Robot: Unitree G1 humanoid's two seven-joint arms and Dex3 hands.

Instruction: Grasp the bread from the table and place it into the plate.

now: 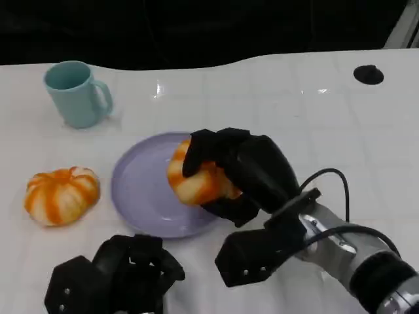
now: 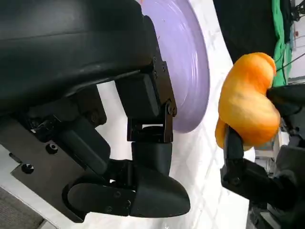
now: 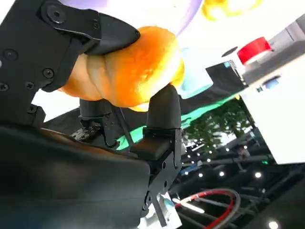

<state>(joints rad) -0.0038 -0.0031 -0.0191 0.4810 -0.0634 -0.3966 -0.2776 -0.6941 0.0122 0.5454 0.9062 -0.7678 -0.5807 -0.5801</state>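
Observation:
My right hand (image 1: 249, 173) grips an orange-and-white bread roll (image 1: 196, 183) and holds it over the right part of the lavender plate (image 1: 141, 190). The right wrist view shows the roll (image 3: 128, 76) clamped between black fingers (image 3: 162, 109), with the plate's rim (image 3: 157, 9) behind it. In the left wrist view the roll (image 2: 248, 109) hangs beside the plate (image 2: 190, 62), apart from it, held by the right hand's fingers (image 2: 243, 176). My left hand (image 1: 111, 278) rests low at the table's front edge, fingers curled in with nothing in them.
A second striped orange roll (image 1: 62, 194) lies on the white table to the plate's left. A teal mug (image 1: 75, 93) stands at the back left. A small black disc (image 1: 368, 74) sits at the far right.

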